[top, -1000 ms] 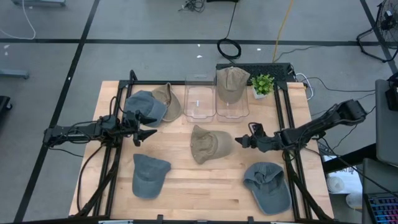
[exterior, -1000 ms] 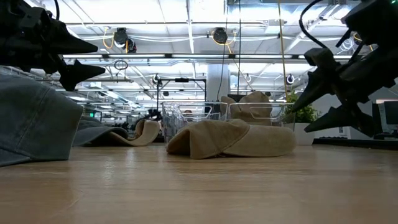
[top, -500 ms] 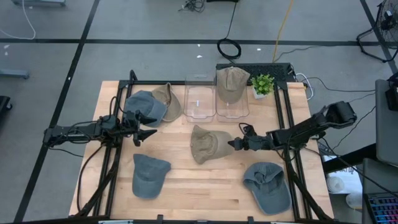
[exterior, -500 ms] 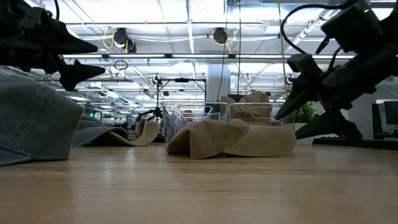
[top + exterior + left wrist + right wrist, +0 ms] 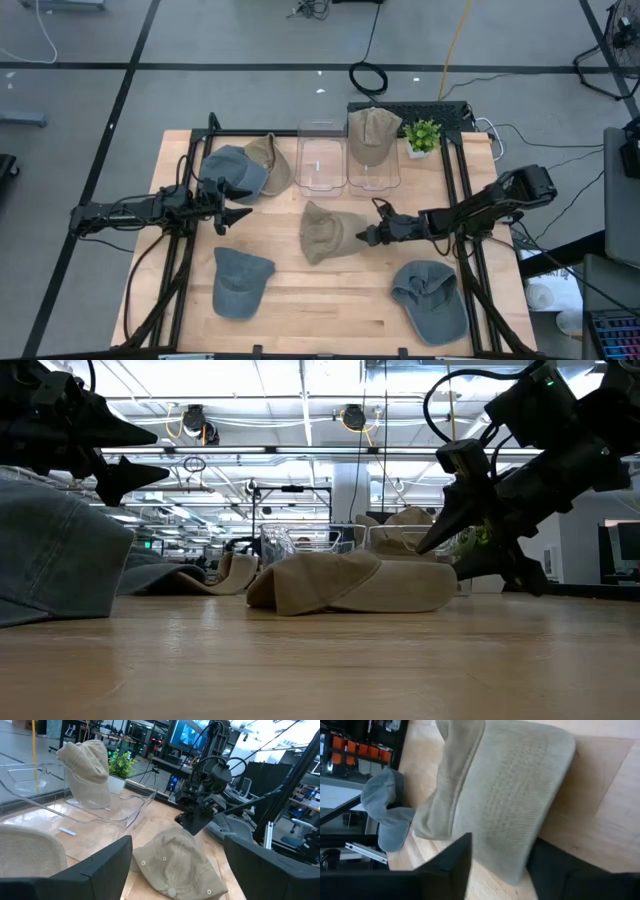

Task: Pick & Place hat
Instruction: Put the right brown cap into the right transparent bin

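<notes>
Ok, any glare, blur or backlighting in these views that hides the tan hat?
Low view: bright ceiling lights leave the right gripper a silhouette, tan hat readable. Right wrist view: hat close, evenly lit, weave visible. High view: even light, no glare on hat.

I am seeing even, bright overhead light in the high view, with the table (image 5: 330, 290) throwing only soft, short shadows under the hats. In the low view, ceiling lamps (image 5: 345, 415) are glaring across the upper frame, leaving both arms showing as dark silhouettes, while the near wood at the bottom is blurring out of focus. The left wrist view is staying sharp, with bright screens (image 5: 192, 735) glowing at upper center. The right wrist view is looking soft, its lower edge going dark.
</notes>
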### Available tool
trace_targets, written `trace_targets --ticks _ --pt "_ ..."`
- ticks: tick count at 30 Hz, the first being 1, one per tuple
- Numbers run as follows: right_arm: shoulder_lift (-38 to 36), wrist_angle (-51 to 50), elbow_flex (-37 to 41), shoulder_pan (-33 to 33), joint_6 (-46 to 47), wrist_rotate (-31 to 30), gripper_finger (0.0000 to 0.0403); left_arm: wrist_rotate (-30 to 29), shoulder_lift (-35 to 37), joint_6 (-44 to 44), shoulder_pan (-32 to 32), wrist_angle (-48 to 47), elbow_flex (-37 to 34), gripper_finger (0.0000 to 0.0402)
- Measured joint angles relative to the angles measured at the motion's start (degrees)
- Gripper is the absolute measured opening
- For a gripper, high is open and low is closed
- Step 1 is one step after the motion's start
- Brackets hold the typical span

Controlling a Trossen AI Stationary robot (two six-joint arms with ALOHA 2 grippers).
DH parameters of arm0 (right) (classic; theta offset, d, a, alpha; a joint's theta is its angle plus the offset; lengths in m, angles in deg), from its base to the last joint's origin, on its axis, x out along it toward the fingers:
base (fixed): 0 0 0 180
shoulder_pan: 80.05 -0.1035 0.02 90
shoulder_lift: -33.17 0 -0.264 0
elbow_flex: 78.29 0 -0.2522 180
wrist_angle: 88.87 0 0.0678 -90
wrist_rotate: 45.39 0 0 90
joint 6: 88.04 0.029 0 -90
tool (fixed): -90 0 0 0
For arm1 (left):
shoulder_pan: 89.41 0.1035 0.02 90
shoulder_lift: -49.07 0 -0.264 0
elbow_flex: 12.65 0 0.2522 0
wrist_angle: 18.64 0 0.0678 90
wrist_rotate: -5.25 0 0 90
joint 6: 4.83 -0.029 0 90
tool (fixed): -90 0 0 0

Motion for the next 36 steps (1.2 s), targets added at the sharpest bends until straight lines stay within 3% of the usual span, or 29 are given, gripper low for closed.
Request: trace_targets --ticks 6,18,36 --pt "0.8 2.7 -0.1 0.0 -0.2 0.0 0.0018 0.0 0.0 0.0 0.0 0.0 0.0 0.0324" --pt "-1.2 7.9 0.0 0.0 -3.7 2.8 0.0002 0.0 0.0 0.0 0.0 0.0 0.0 0.0324" --pt "-22.9 8.7 0.0 0.0 -23.1 0.9 0.0 0.0 0.0 0.0 0.0 0.0 0.0 0.0324"
